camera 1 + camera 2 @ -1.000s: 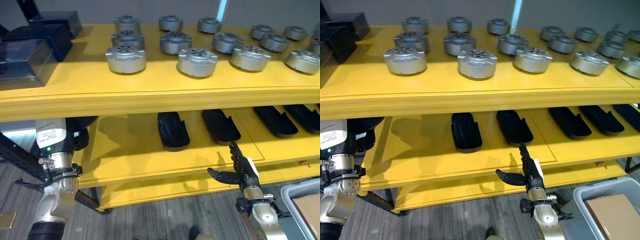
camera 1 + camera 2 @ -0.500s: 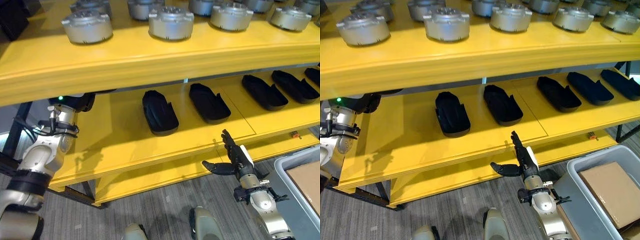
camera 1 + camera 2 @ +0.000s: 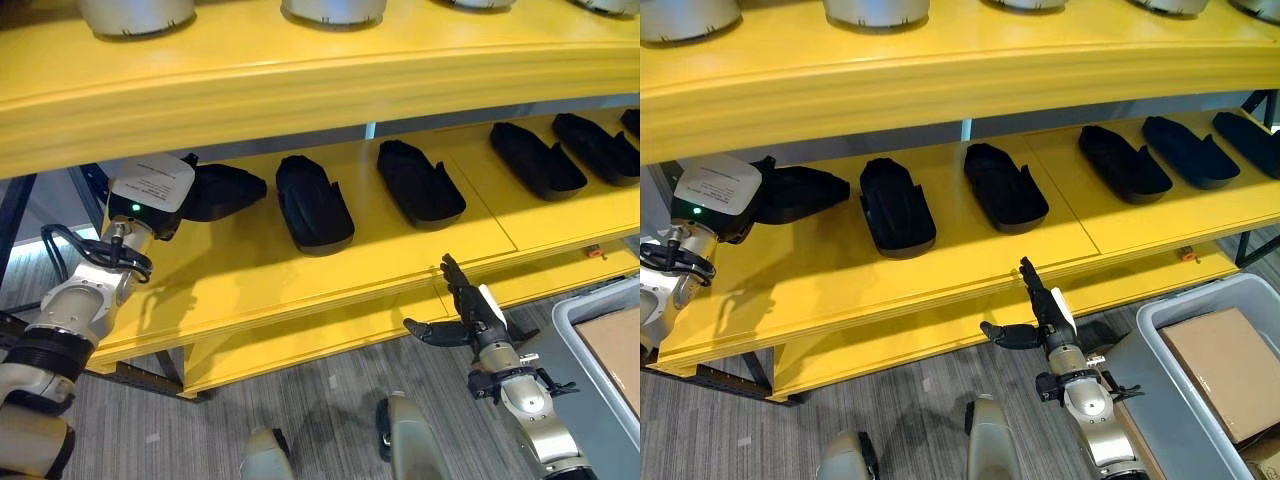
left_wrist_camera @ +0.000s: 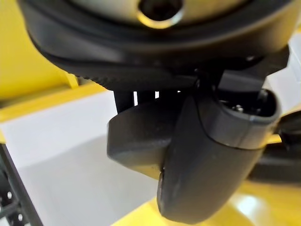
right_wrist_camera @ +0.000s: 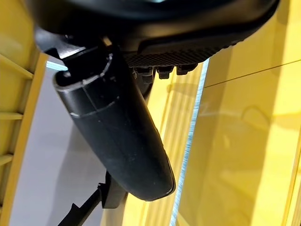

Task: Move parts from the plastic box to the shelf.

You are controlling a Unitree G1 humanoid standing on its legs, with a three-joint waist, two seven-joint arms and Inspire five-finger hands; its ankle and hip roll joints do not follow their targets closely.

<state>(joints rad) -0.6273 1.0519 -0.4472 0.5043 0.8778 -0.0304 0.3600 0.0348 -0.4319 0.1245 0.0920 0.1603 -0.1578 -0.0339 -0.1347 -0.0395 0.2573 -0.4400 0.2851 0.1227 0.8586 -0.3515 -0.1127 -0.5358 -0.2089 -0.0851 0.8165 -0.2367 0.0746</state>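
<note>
1. Left eye view: I see the right robot hand [image 3: 470, 318] at 5 o'clock, fingers straight, thumb spread, holding nothing, just in front of the middle shelf [image 3: 300, 275] edge. The left robot hand [image 3: 195, 190] at 9 o'clock reaches onto that shelf against a black part [image 3: 225, 190]; fingers hidden, so I cannot tell its grasp. More black parts [image 3: 313, 200] lie in a row from 12 to 3 o'clock, apart from each other. The grey plastic box [image 3: 575, 320] sits at 4 o'clock, with a cardboard piece [image 3: 612, 355] inside.
2. Right eye view: same layout; silver round parts [image 3: 876, 10] stand on the top shelf [image 3: 940, 75] at 12 o'clock.
3. Left wrist view: dark hand bulk over the yellow shelf; grip unreadable.
4. Right wrist view: thumb [image 5: 117, 136] extended, nothing held.
</note>
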